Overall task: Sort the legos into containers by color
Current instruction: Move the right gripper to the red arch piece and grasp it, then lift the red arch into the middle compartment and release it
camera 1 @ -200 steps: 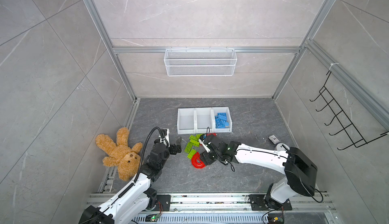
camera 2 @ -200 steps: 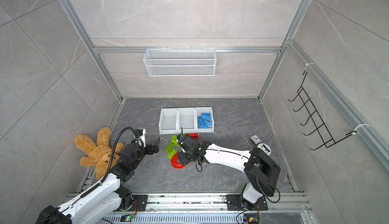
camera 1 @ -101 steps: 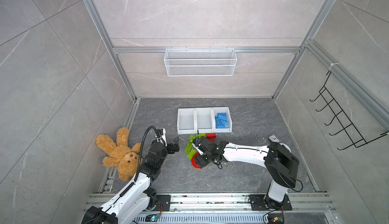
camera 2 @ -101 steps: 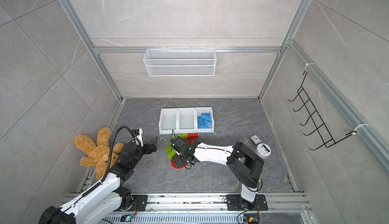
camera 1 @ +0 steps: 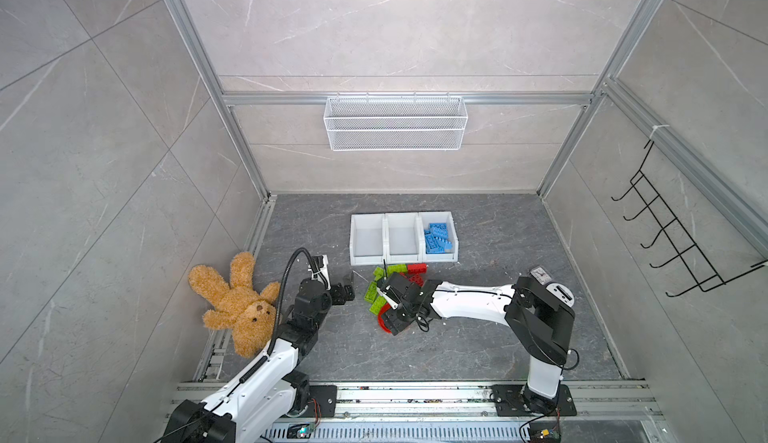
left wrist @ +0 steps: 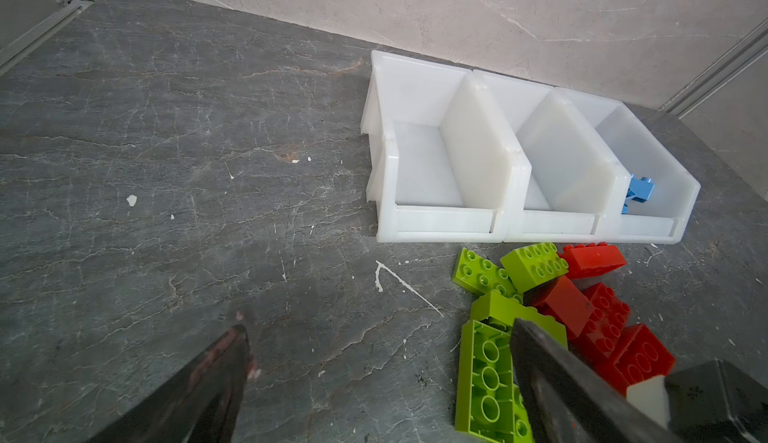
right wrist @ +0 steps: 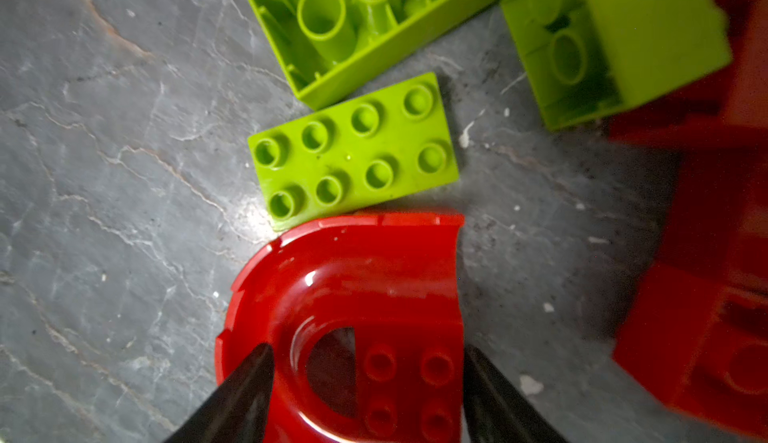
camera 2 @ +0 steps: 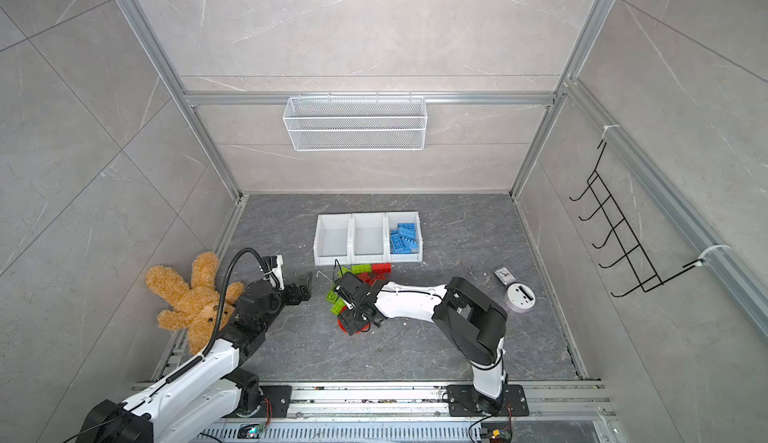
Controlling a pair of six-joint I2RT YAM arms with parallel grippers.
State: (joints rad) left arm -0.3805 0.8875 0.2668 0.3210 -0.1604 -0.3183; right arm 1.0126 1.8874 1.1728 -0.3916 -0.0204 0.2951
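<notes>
Green legos [camera 1: 376, 295] [left wrist: 486, 362] and red legos [camera 1: 417, 268] [left wrist: 598, 316] lie piled on the floor in front of three white containers [camera 1: 403, 254] [left wrist: 511, 162]. The rightmost container holds blue legos [camera 1: 436, 237] [camera 2: 403, 239]; the other two show nothing inside. My right gripper [camera 1: 394, 321] [right wrist: 368, 349] is open, low over a red curved piece [right wrist: 365, 278], one finger on each side of it. A flat green plate [right wrist: 353, 150] touches that piece's far edge. My left gripper [camera 1: 347, 289] [left wrist: 378, 337] is open and holds nothing, just left of the pile.
A brown teddy bear [camera 1: 237, 299] lies against the left wall beside the left arm. A small clock [camera 1: 540, 272] and a round white device [camera 1: 559, 291] sit behind the right arm's elbow. A wire basket [camera 1: 395, 123] and a hook rack [camera 1: 681, 233] hang on the walls.
My right gripper has moved left and down over the red curved piece, and its arm has folded closer to the pile. The left gripper has barely shifted.
</notes>
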